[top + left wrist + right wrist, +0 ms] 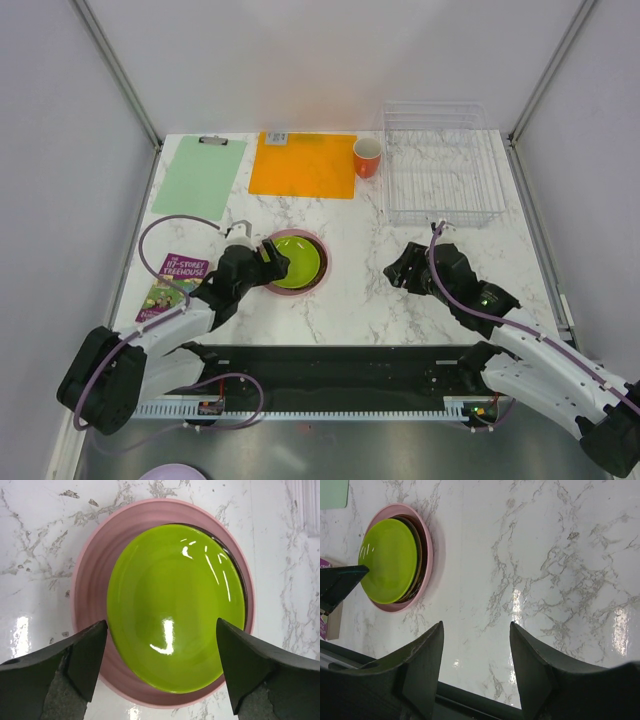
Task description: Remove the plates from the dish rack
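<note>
Now the dish rack [440,165], at the upper right of the top view, holds no plates. The plates [296,262] sit piled left of the middle, with the green plate [175,605] on top and the pink plate [90,580] at the bottom. The left gripper [161,625] and the right gripper [476,625] are open, holding nothing. The job looks done.

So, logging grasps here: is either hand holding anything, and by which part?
Nothing. The left hand hangs open over the green plate; the right hand is open and empty.
</note>
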